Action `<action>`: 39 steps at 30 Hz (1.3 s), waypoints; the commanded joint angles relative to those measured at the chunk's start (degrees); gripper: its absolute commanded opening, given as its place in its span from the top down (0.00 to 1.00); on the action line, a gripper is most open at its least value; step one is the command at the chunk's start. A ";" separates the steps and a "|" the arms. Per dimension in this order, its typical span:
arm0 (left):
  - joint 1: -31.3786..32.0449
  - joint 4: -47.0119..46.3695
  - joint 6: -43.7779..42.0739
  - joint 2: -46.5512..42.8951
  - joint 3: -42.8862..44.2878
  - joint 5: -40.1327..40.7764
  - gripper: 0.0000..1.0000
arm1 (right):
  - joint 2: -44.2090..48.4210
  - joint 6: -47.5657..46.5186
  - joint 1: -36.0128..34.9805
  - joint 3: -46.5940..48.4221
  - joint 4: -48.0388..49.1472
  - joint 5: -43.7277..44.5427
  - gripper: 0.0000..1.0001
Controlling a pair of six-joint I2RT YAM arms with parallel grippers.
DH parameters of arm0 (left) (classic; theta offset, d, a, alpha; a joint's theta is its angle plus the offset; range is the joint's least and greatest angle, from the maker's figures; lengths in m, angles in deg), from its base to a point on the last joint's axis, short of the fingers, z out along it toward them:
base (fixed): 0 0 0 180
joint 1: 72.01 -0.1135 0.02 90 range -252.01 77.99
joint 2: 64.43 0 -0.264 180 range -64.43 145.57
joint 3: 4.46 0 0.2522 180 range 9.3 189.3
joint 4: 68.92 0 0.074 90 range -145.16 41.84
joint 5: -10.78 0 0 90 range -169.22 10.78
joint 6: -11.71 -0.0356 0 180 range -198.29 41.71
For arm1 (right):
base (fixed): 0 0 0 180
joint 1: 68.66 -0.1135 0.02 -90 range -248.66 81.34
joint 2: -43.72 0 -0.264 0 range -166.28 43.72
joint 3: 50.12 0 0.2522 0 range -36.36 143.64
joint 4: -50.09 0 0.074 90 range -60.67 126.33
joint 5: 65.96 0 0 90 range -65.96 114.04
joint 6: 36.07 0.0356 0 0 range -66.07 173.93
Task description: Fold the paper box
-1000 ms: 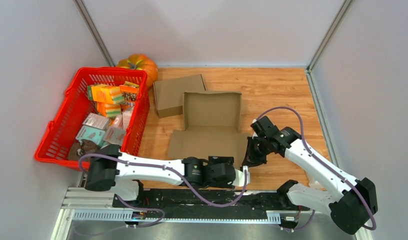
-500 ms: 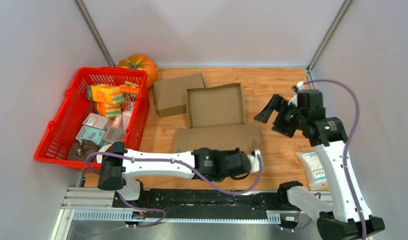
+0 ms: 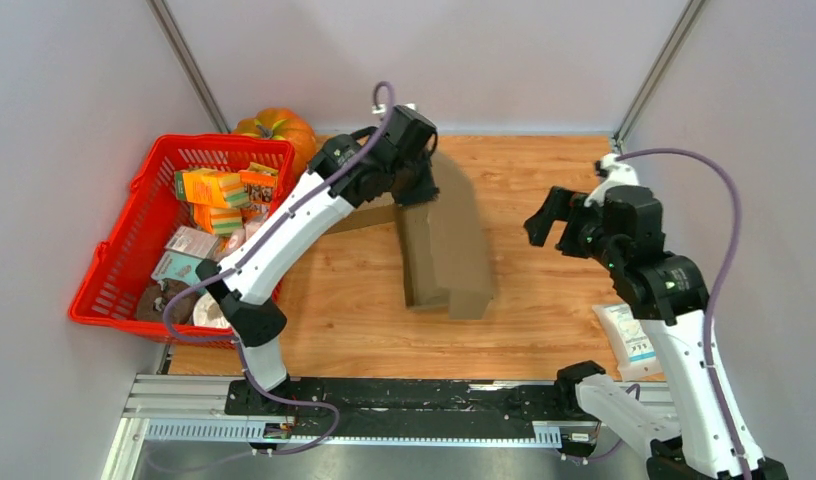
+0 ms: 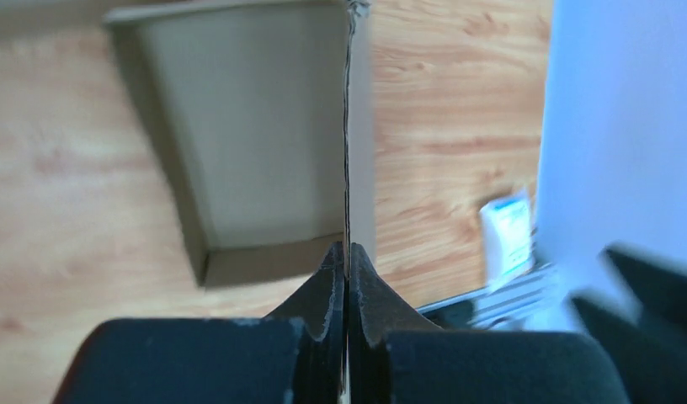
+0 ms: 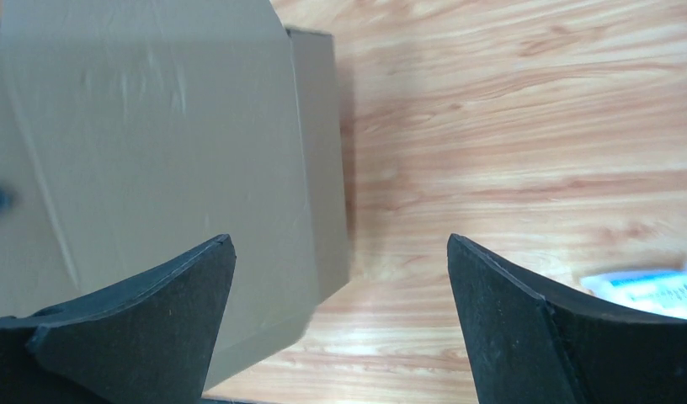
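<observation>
Above the far middle of the counter (image 3: 544, 320), holds the left jaws clamped together on the thin edge of one panel of the paper box (image 3: 446, 250). Shows, from the left wrist, that edge running straight out from between the two black left fingers (image 4: 327, 290), with the open tray of the box off to one side and wood grain beyond. Carries the box lifted at its far end and tilted, long side running toward the near edge; near end touching the wood or not, cannot tell. Reaches there with the left arm (image 3: 284, 225), stretched from its base past the basket to the far side. Holds the right jaws wide apart and on nothing, up off the counter to the right of the box and well apart from it. Shows, from the right wrist, both right fingers (image 5: 155, 320) spread, with the brown face and a side wall of the box filling the left and bare wood in between. Has a white packet (image 3: 629, 335) lying flat near the right edge, beside the right arm (image 3: 696, 370). Has a second, closed cardboard box (image 3: 369, 217) partly hidden under the left arm, just left of the box. Has a red basket (image 3: 224, 141) of small cartons (image 3: 212, 187) at the left, with an orange pumpkin (image 3: 281, 127) behind its far corner by the wall.
</observation>
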 commanded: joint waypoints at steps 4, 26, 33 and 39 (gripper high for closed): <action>-9.81 3.68 36.34 0.16 -6.78 -13.55 1.00 | 11.74 -13.41 -20.18 -16.86 20.51 -11.54 0.00; -12.45 7.74 56.31 -5.10 -14.94 -2.02 0.93 | -5.72 -33.02 -41.68 -16.35 34.78 27.78 0.15; -13.41 -16.22 42.71 -16.79 -34.06 -2.88 0.44 | -3.00 -34.17 -34.92 -21.36 39.17 10.46 0.34; -14.21 -37.55 11.01 -35.67 -47.36 -4.22 0.28 | -3.09 -34.69 -31.92 -20.22 35.14 1.58 0.38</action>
